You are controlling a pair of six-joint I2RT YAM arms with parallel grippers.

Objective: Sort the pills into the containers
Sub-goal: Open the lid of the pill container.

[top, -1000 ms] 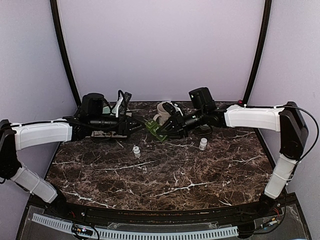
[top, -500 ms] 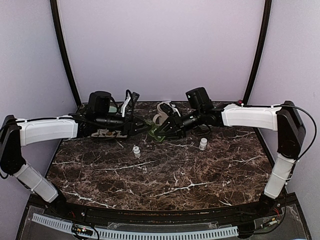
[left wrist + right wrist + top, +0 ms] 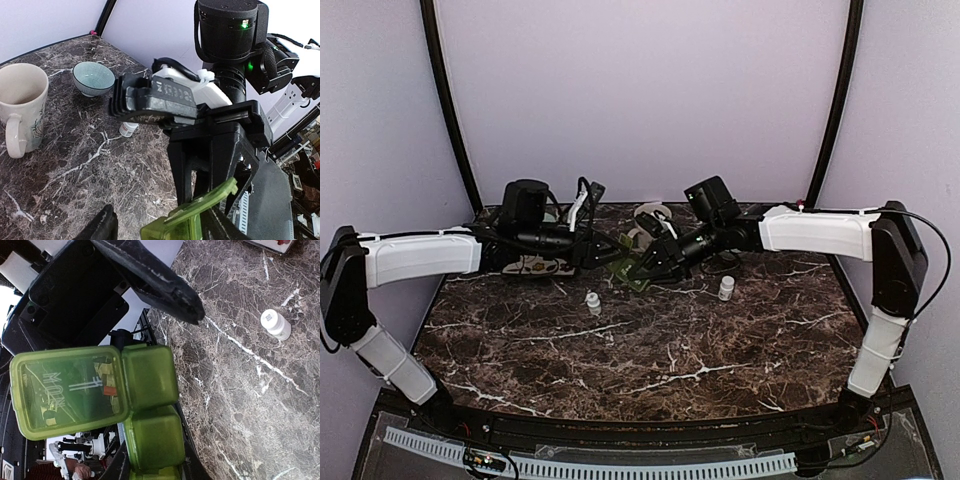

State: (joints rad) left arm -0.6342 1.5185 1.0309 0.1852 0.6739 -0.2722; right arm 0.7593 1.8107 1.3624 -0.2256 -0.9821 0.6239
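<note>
Your right gripper [image 3: 653, 266] clamps the green pill organiser [image 3: 150, 440] aloft, just in front of the mug [image 3: 20, 100] — long axis toward the left gripper [image 3: 603, 252], its fingers parted and empty — just beside the mug.

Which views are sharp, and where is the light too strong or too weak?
Top view: sharp, even light, but the table is dark. Left wrist view: mug clear, near organizer slightly soft. Right wrist view: lid backlit, bottle sharp, background at left washed out.
</note>
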